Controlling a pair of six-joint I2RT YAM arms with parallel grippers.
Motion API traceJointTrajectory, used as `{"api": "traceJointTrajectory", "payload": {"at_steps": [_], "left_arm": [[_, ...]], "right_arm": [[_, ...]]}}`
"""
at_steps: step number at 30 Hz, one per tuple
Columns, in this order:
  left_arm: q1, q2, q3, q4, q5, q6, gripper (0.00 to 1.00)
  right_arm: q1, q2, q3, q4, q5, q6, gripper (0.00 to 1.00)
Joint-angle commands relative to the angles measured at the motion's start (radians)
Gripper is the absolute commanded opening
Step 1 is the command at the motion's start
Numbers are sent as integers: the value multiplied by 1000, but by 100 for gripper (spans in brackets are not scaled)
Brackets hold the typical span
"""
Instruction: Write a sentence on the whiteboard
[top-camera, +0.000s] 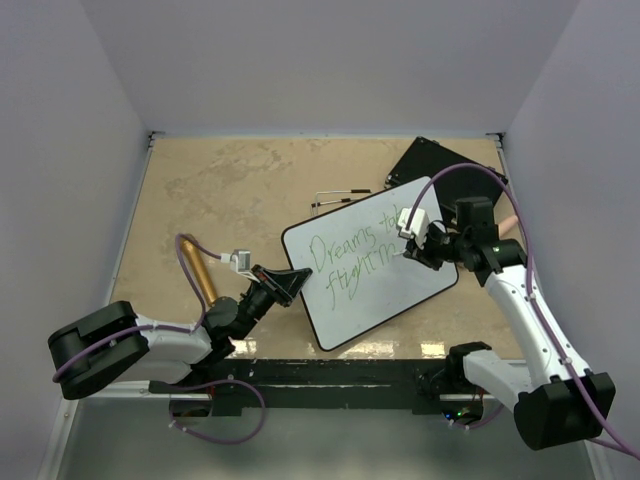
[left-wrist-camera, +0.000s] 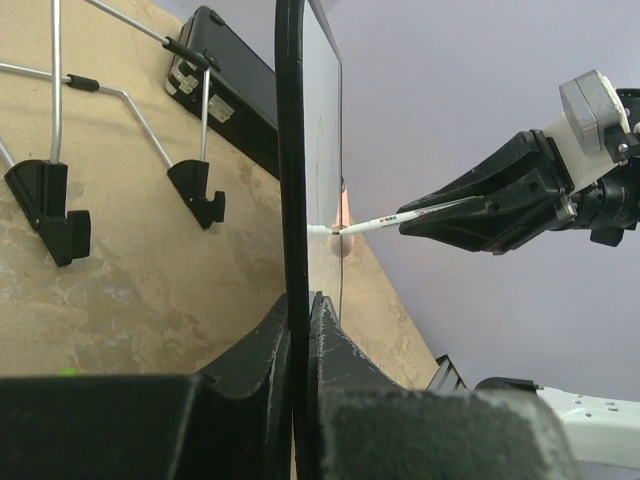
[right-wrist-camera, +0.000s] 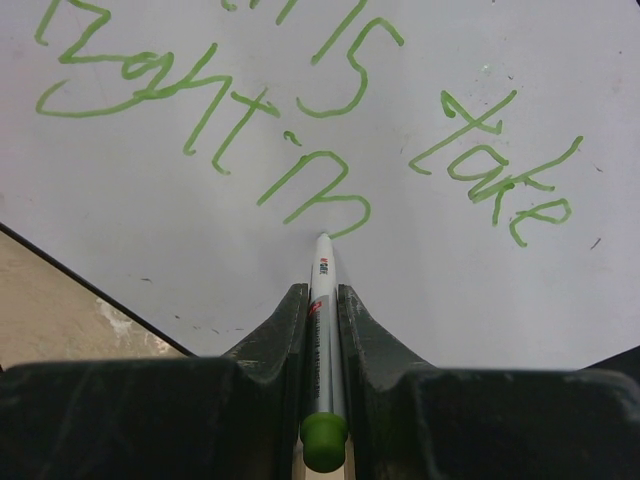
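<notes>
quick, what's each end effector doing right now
Left end effector: closed on the whiteboard edge.
Right end effector: closed on the green marker.

The whiteboard (top-camera: 372, 262) is smooth, glossy white with a thin black frame, while the table (top-camera: 220, 190) is matt, mottled beige that looks like stone. At eleven o'clock from the board, the wire stand (left-wrist-camera: 55, 100) is shiny bare metal with black plastic feet. The marker (right-wrist-camera: 322, 330) is smooth white plastic with a green cap, and the fingers (right-wrist-camera: 270, 345) of the right gripper (right-wrist-camera: 322, 290) are matt black plastic, faintly scuffed.
</notes>
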Motion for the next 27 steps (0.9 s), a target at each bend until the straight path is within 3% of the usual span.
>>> {"api": "traceJointTrajectory", "payload": {"at_steps": [1, 16, 27], "left_arm": [[-6, 0, -51, 22, 59, 104, 0], [-6, 1, -51, 21, 60, 104, 0], [-6, -14, -83, 13, 43, 105, 0]], "right_arm": [[2, 20, 40, 52, -65, 38, 0], [4, -7, 48, 161, -53, 142, 0], [-2, -84, 63, 55, 5, 101, 0]]}}
